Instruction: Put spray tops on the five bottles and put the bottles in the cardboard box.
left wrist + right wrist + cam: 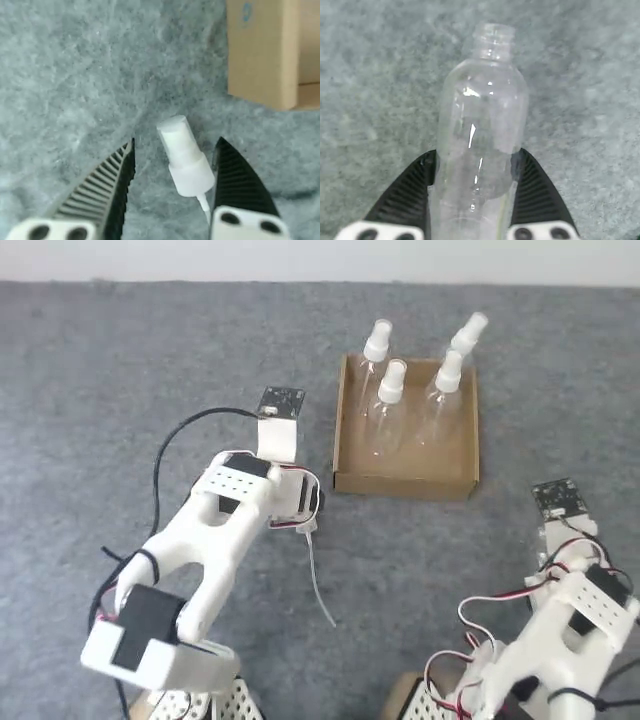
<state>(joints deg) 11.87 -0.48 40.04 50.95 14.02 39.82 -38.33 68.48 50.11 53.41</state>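
Note:
A white spray top (182, 155) lies on the grey mat between the fingers of my left gripper (175, 146), which is open around it with a gap on each side. Its thin dip tube (320, 585) trails across the mat toward the front. My left gripper (303, 508) sits just left of the cardboard box (405, 482). Several clear bottles (385, 415) with white spray tops are in the box. My right gripper (475, 159) is shut on a clear bottle (482, 115) whose threaded neck is bare. That arm (565, 540) is at the front right.
The grey mat (120, 390) covers the whole table. A brown wall of the box (262, 50) stands just beyond the left gripper. Cables hang from both arms near the front edge.

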